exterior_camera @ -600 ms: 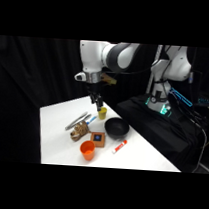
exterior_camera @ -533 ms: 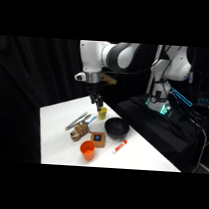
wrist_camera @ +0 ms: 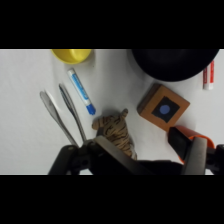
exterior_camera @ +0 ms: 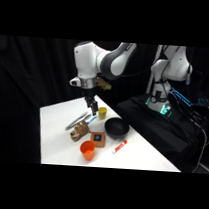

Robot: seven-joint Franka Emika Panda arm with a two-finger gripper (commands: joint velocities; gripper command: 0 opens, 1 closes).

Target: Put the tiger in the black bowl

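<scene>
Tiger point(wrist_camera: 116, 131) lying on white table point(wrist_camera: 25, 100), free of any grip, apart from black bowl point(wrist_camera: 172, 62). Brown block with blue dot point(wrist_camera: 163, 107) just beside tiger, between it and bowl. Metal tongs point(wrist_camera: 62, 112) and blue-white marker point(wrist_camera: 81, 91) on tiger's other side. Yellow cup point(wrist_camera: 72, 54) beyond marker. Orange cup point(exterior_camera: 87, 149) near block. Gripper point(exterior_camera: 92, 109) above table over tiger, fingers spread wide, empty.

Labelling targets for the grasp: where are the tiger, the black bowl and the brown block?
tiger point(wrist_camera: 116, 134), wrist view, striped back.
black bowl point(exterior_camera: 116, 128), side view, inner hollow.
brown block point(wrist_camera: 163, 106), wrist view, blue mark on top.
</scene>
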